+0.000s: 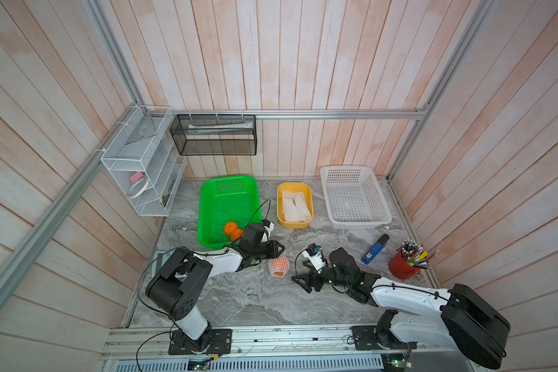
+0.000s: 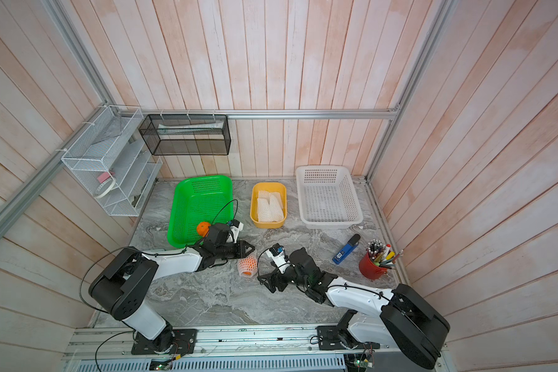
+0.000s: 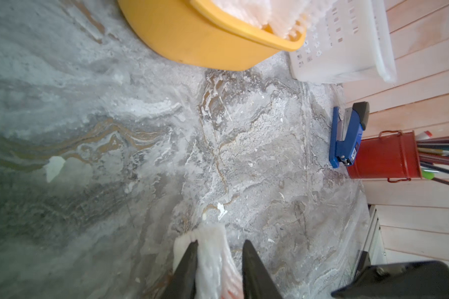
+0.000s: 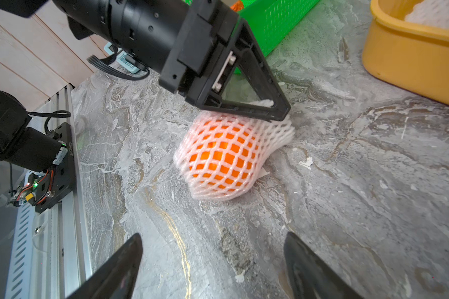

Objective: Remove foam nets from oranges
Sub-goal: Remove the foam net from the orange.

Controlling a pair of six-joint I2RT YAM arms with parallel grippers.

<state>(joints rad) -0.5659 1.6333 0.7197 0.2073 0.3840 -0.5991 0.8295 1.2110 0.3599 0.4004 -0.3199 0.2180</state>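
Risk: my left gripper [image 4: 275,114] is closing its jaws on the net [image 4: 283,132] end only, with the orange [image 4: 218,155] inside it on the table [image 4: 347,181]. Thin foam may tear or slip. Right gripper [image 4: 213,264] gapes, empty, near.

On the far tabletop [image 1: 239,299] you see a green basket [image 1: 227,206] at left, a yellow tub [image 1: 294,186] and a white basket [image 1: 355,196]; a blue stapler [image 1: 375,249] and red pen cup [image 1: 400,267] sit at right.
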